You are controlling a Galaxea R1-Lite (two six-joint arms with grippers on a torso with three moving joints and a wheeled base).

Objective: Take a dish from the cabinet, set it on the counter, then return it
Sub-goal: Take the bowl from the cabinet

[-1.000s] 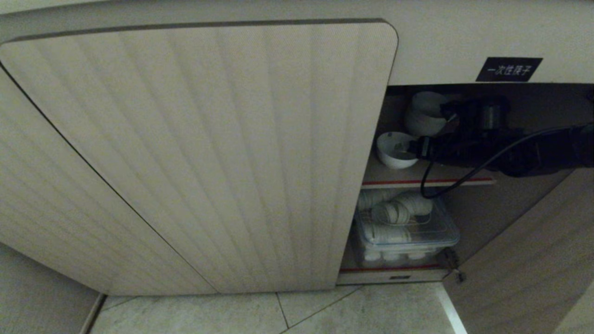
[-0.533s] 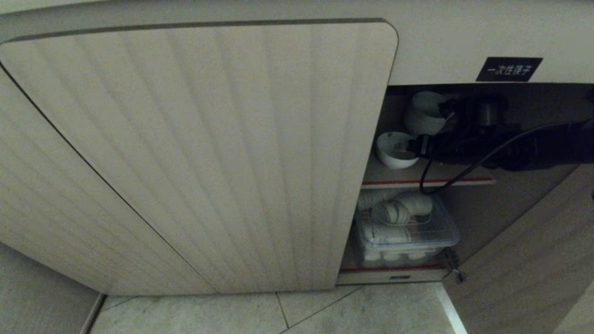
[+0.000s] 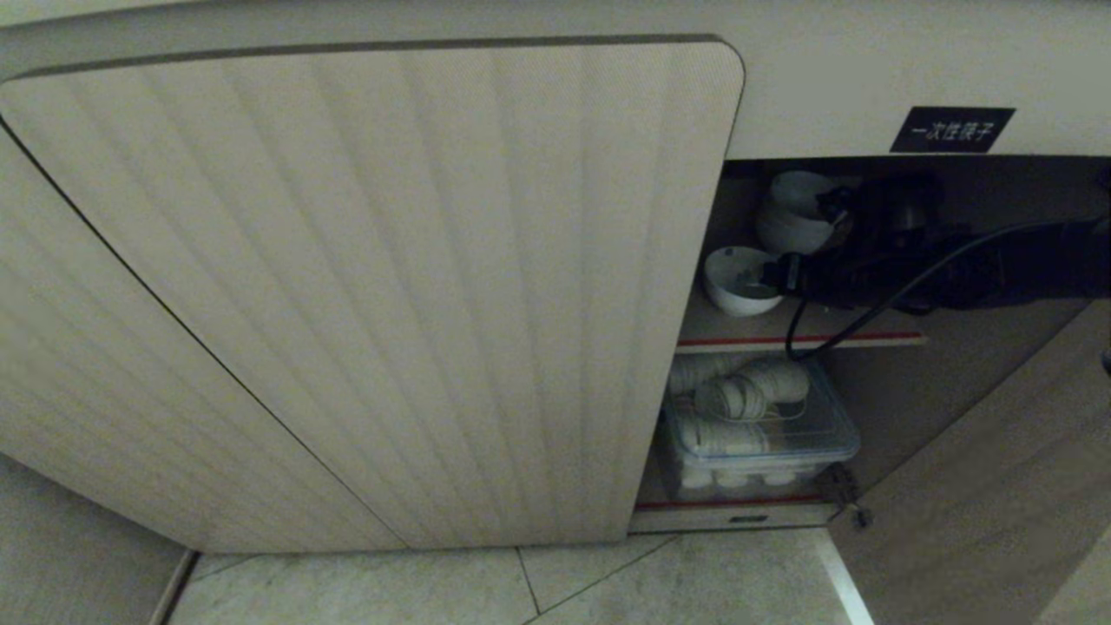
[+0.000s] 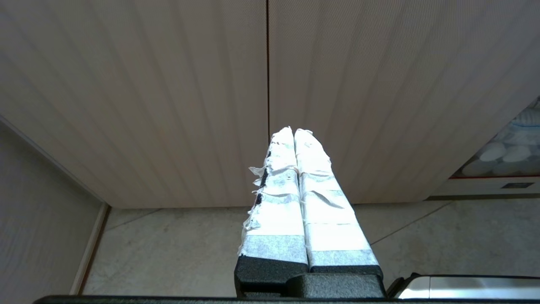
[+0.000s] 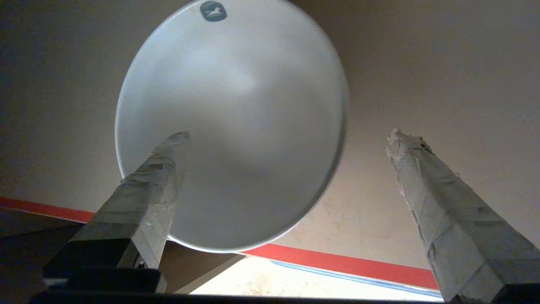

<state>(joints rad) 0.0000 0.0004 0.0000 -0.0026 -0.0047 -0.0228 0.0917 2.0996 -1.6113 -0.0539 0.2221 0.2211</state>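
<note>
Head view: the cabinet [image 3: 373, 295] fills most of the frame, its fluted beige left door closed and the right door [image 3: 998, 486] swung open. Above the opening, a black label [image 3: 952, 129] carries white Chinese characters reading 一次性筷子. On the red-edged shelf [image 3: 798, 340] sits the dish [image 3: 738, 279], a small white bowl, upright near the shelf's left end. Behind it stands a pile of white bowls [image 3: 794, 215]. The right gripper [image 3: 785, 273] reaches in from the right, its dark arm trailing a black cable [image 3: 877, 312]; its tip is at the bowl's right rim, though contact cannot be told from here. Below the shelf, a clear plastic box [image 3: 759, 443] holds more white crockery. Pale floor tiles [image 3: 521, 582] run beneath.

Left wrist view: the left gripper [image 4: 294, 131] hangs parked in front of the closed doors, its white-taped fingers [image 4: 278, 202] pressed together with nothing between them.

Right wrist view: the right gripper's taped fingers [image 5: 152, 194] stand spread wide. The bowl shows its round white face with a small grey-blue mark [image 5: 213, 10] near its edge, too small to read. One finger overlaps the bowl; the other stands clear beside it, so nothing is clamped. The red shelf edge crosses below.
</note>
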